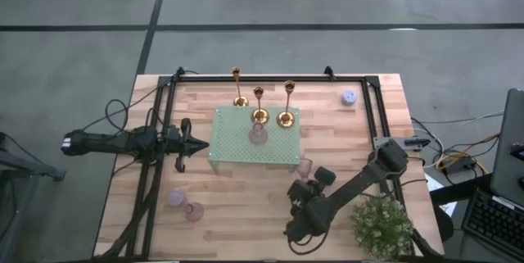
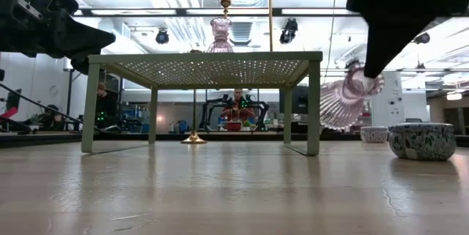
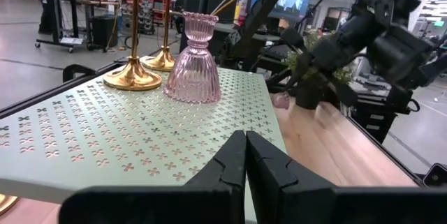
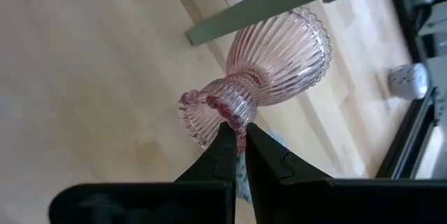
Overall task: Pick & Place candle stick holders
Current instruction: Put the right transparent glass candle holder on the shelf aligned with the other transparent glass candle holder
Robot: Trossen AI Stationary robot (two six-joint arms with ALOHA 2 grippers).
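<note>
While right pincer grips pink glass holder, left pincer closed, wooden table, workshop behind.

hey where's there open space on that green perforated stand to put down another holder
The green stand's near half, toward the left hand, is bare. Its far edge is crowded: two gold candlesticks and a pink glass holder cluster there. The right hand pinches another pink holder's rim beside the stand's corner.
</note>
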